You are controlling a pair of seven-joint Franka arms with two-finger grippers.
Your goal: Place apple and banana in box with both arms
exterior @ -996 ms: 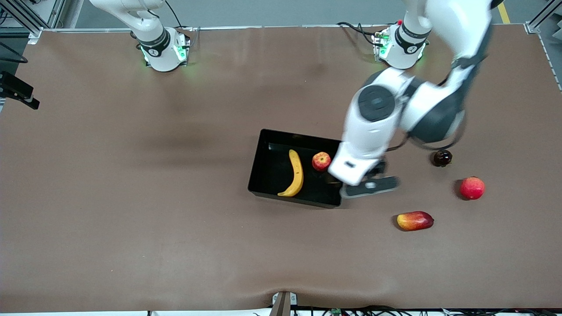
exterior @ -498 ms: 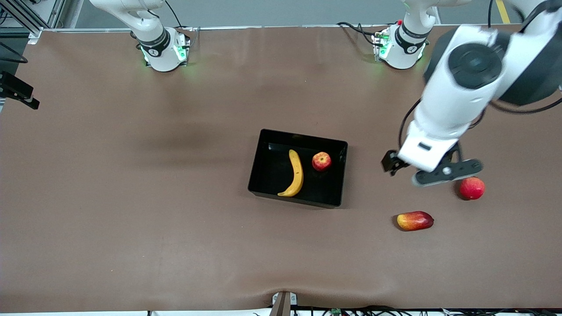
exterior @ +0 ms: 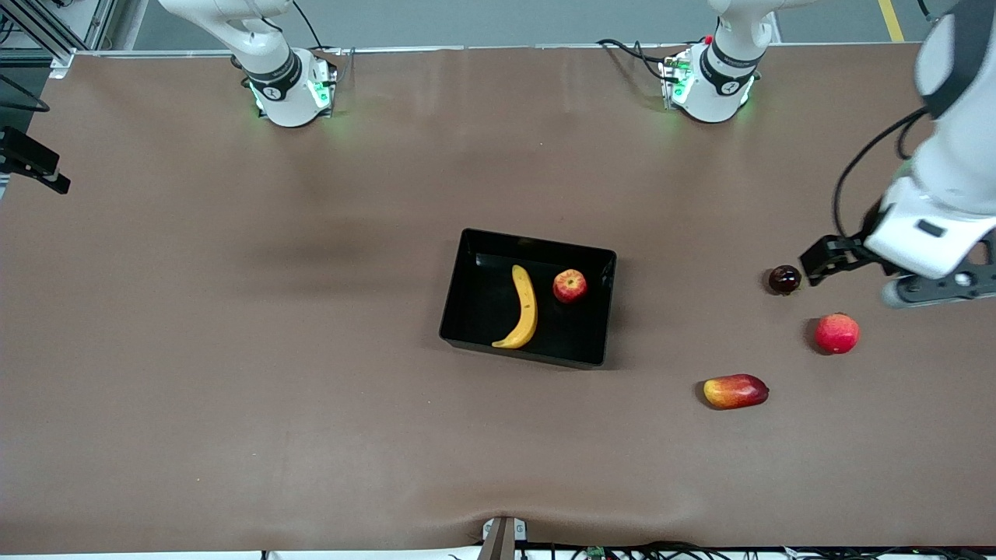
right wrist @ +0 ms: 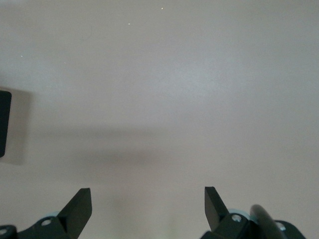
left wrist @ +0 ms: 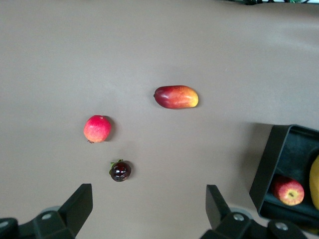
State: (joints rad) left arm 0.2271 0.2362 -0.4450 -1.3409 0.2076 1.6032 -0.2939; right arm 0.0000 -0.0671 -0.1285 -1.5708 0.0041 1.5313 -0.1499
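Banana (exterior: 525,308) and apple (exterior: 569,285) in box (exterior: 467,280) (side by side).

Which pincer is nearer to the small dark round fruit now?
Left. The left pincer hangs open beside the small dark round fruit, toward the left arm's end. The right pincer is open over bare table, at the left edge of the front view.

Glossy black plastic box (exterior: 475,299); matt brown table cover (exterior: 233,350).
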